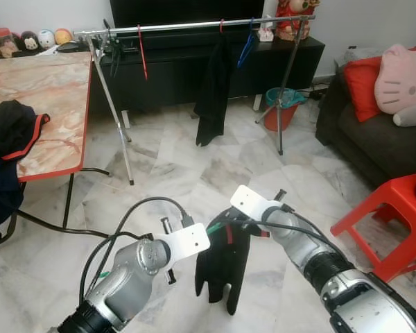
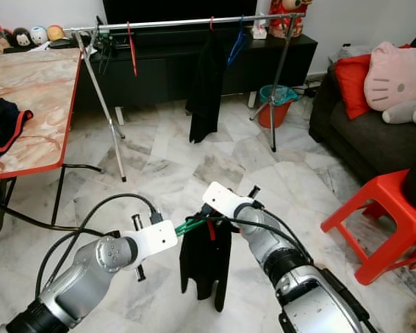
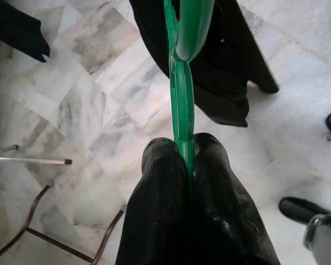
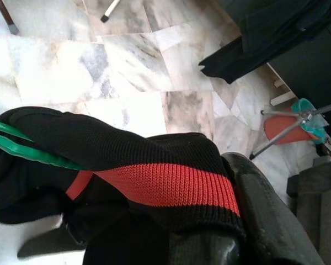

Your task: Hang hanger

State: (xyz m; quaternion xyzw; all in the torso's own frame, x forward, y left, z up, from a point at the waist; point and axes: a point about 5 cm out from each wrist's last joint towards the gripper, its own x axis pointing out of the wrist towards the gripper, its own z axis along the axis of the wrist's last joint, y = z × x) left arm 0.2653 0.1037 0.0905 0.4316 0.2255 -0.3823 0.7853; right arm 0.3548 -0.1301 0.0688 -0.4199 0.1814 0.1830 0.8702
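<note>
My left gripper (image 3: 188,160) pinches the green hanger (image 3: 179,105) closed; my right gripper (image 4: 220,221) clamps the black garment's red-striped collar (image 4: 165,185), both above the marble floor (image 1: 173,173), short of the rail (image 1: 194,26).

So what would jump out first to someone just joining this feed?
The black garment with red trim dangling between both arms on a green hanger: the left gripper pinches the hanger, the right gripper holds the garment. Beyond stands the clothes rail, a black garment already hanging there.
</note>
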